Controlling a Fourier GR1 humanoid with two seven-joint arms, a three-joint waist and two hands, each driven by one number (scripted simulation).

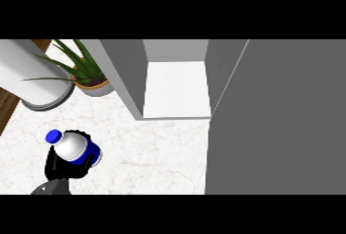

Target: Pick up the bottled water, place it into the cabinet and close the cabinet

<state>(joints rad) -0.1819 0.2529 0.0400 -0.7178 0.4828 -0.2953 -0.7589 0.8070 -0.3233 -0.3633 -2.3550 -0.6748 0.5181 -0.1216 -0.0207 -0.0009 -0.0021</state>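
While lying tilted in the lower left of the view, the clear plastic water bottle with a blue cap and blue label band (73, 146) is being held above the white marbled counter top (155, 151), its cap pointing toward the upper left. The robot's black left hand (64, 168) is wrapping round the bottle from below, dark fingers curling up along both sides of the body (much of the lower half is hidden behind them), so the hand is grasping the bottle. A short stretch of grey forearm (51, 188) is showing at the lower edge beneath it. The right hand is not appearing anywhere in this view.

Up and to the right of the bottle, well apart from it, the grey cabinet (128, 73) is standing open, showing a white inner shelf (177, 89) between its grey side walls. The large flat grey cabinet door (277, 123) is filling the right side of the view, swung outward.

Just left of the cabinet, a green spiky-leaved plant in a terracotta-coloured pot (84, 75) is sitting on the counter. Further left, a big white cylinder with a grey rim (34, 75) is leaning across the corner, near a strip of brown wood (7, 107).
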